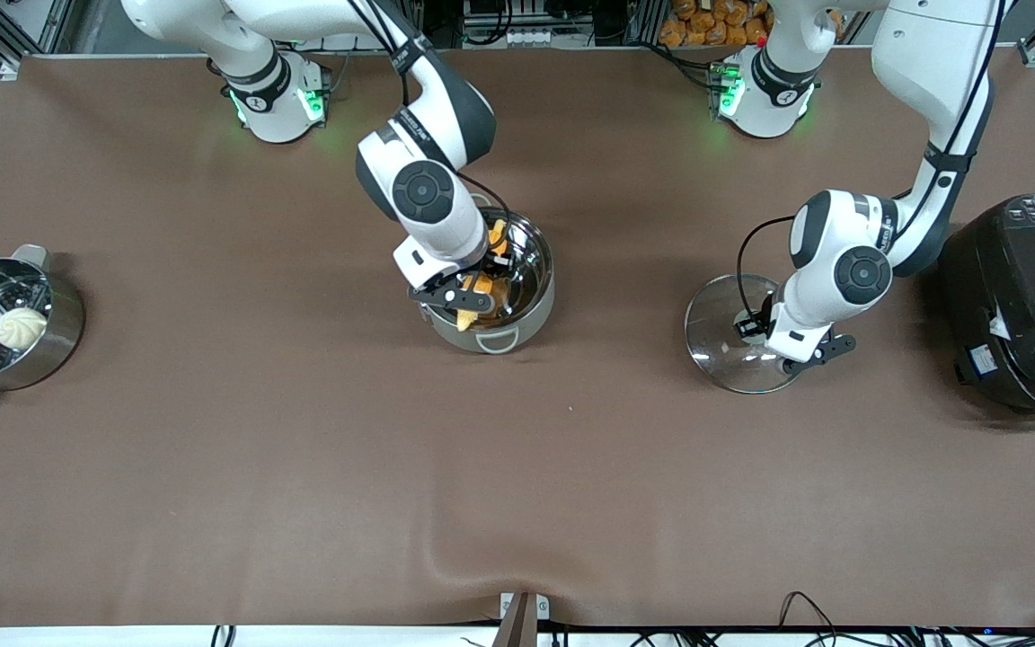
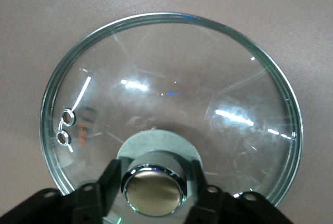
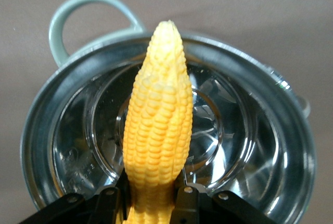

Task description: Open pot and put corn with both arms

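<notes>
The shiny steel pot (image 1: 531, 310) stands open in the middle of the table. My right gripper (image 1: 474, 295) is shut on the thick end of the yellow corn (image 1: 484, 286) and holds it over the pot's mouth. In the right wrist view the corn (image 3: 158, 125) points across the pot's shiny inside (image 3: 244, 146), with the gripper (image 3: 152, 203) clamped on it. The glass lid (image 1: 717, 314) lies flat on the table toward the left arm's end. My left gripper (image 1: 751, 328) is opening around its copper-coloured knob (image 2: 154, 190), with the lid (image 2: 171, 83) spread around it.
A big black rice cooker (image 1: 1021, 296) stands beside the lid at the left arm's end. A steel steamer pot (image 1: 64, 310) with a white bun (image 1: 21, 327) stands at the right arm's end. Brown cloth covers the table.
</notes>
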Controlling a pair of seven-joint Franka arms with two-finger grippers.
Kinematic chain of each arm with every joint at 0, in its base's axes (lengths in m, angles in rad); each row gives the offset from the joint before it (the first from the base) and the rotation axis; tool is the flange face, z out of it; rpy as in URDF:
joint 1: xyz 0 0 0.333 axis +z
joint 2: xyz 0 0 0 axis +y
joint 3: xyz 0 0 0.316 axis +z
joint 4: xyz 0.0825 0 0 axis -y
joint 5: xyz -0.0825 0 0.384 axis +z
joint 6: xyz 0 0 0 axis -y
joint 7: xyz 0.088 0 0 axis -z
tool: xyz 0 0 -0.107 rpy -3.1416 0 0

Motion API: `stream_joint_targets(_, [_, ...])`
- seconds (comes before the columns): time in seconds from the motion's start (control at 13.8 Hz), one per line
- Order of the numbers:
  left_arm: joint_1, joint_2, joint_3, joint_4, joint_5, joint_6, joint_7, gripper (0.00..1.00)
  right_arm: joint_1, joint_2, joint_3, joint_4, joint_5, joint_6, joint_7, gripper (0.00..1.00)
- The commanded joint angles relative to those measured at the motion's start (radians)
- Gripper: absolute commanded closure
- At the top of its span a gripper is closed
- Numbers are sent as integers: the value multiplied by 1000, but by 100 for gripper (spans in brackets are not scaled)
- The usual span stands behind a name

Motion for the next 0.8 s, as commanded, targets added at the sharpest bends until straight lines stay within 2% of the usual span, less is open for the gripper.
stream_joint_targets(0.0, [8,-69,0,31,17,-62,4,0,23,-9,-6,-12,11,13,33,69])
stream_joint_targets(0.22, [20,-125,2,208,17,-288,7,0,31,-10,-6,-12,11,10,34,66])
stream_joint_targets(0.29, [23,-129,0,280,32,-362,7,0,38,-10,-6,-12,11,9,34,62])
stream_joint_targets(0.36, [21,-129,0,353,59,-442,21,0,40,-12,-6,-12,11,10,55,45])
stream_joint_targets(0.51, [23,-131,-5,492,111,-582,79,0,38,-12,-5,-12,10,13,83,0])
stream_joint_targets(0.72, [23,-155,-9,603,110,-729,93,0,28,-33,-5,-7,11,3,83,0])
